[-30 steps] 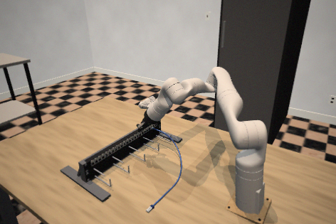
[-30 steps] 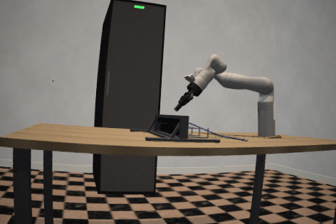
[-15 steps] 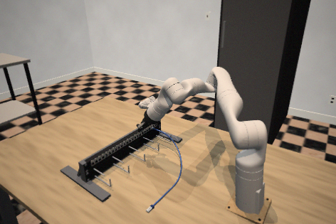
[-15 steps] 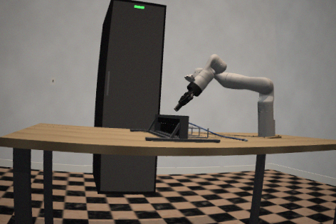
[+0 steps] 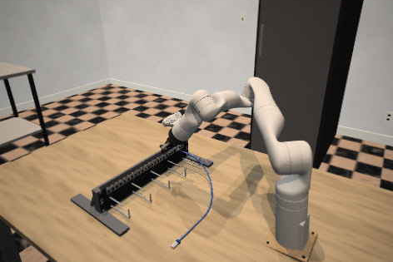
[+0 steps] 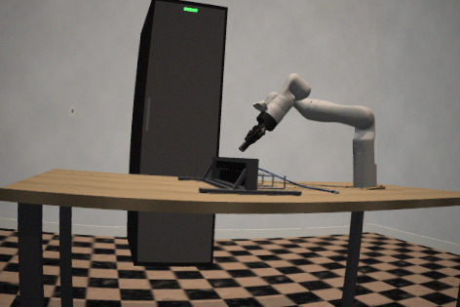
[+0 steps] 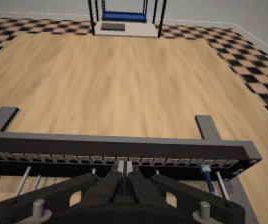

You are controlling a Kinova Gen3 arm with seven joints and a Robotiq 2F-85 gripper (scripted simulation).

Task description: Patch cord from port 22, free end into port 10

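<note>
The black patch panel rack (image 5: 137, 180) stands on the wooden table on two grey feet; it also shows in the wrist view (image 7: 120, 150) and in the exterior view (image 6: 236, 172). A blue patch cord (image 5: 206, 192) leaves port 22 near the rack's right end (image 7: 205, 171) and curves over the table. Its free plug (image 5: 176, 243) lies on the table near the front edge, far from my gripper. My gripper (image 5: 165, 147) (image 6: 244, 147) (image 7: 125, 169) is shut and empty. It hovers above and behind the rack's right part, apart from it.
Thin metal cable bars (image 5: 158, 181) stick out in front of the rack. A tall black cabinet (image 5: 300, 51) stands behind the table. A side table (image 5: 17, 92) stands at the left. The arm's base (image 5: 291, 221) is at the table's right front.
</note>
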